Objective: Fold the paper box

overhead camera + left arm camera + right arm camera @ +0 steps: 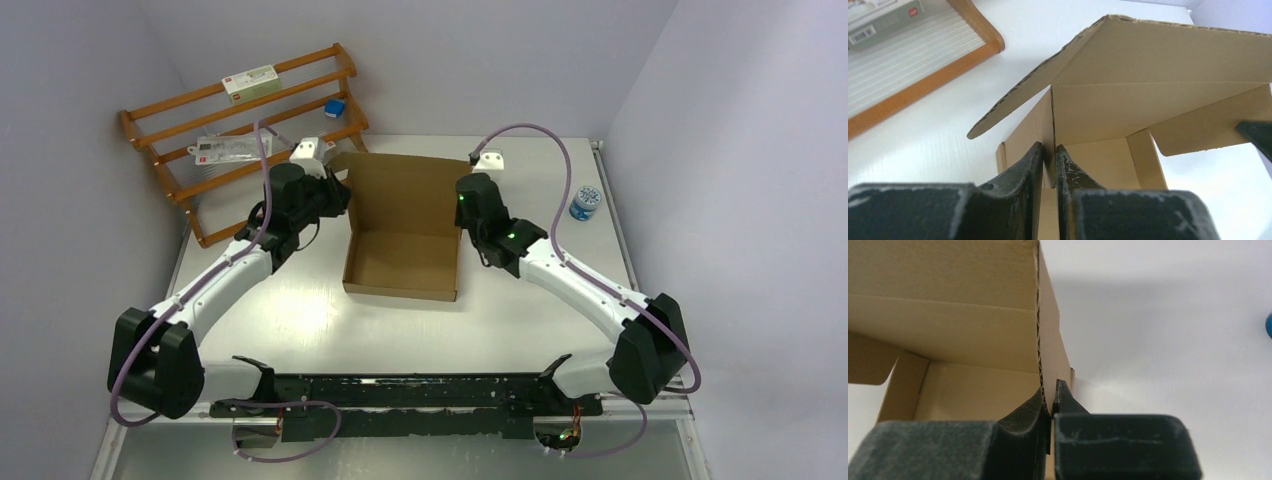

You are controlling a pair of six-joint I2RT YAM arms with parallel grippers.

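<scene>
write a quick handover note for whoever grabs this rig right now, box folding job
Left gripper: fingers straddle the left wall of the paper box; pinching or loose, cannot tell.
Right gripper: shut on the right wall.
Box: sits between both grippers, opening up, lid open at the far side.
Done: tray walls are up.
Left: probably release, fold the lid down and tuck its flaps.
</scene>
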